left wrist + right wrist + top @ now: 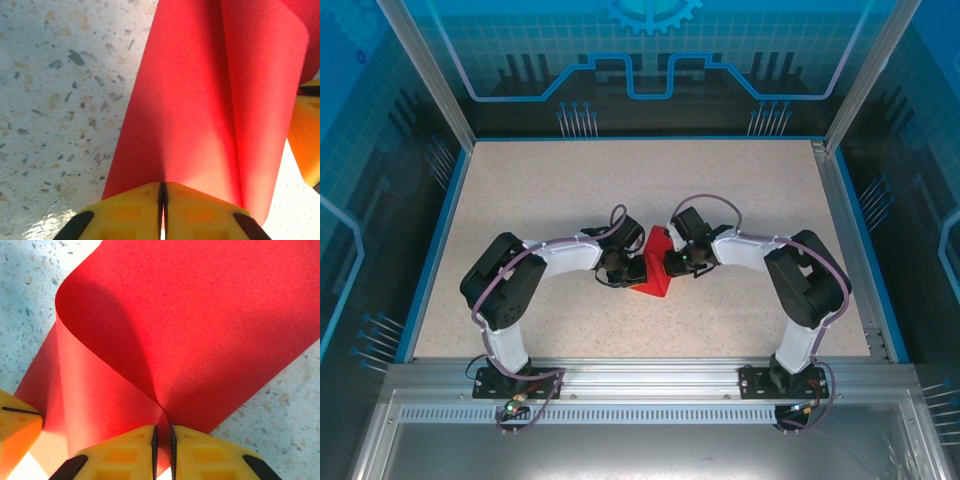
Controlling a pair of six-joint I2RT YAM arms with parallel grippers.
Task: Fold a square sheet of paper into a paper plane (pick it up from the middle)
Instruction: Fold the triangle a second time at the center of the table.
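Jaws on the left arm (565,255) are pressed together on the left side of the square sheet of paper (653,268), their yellow fingers (130,212) nipping the red edge with barely a slit between them. On the sheet's right side the right arm (750,250) is about to do the same: its jaws are still slightly apart, with a thin red layer between the yellow fingers (125,450). Between the two grippers the sheet does not lie flat. It bows upward in a soft curl, and one part rolls over on itself. Beneath the sheet and all around it spreads the speckled worktop (620,180), with an arm reaching in from either side.
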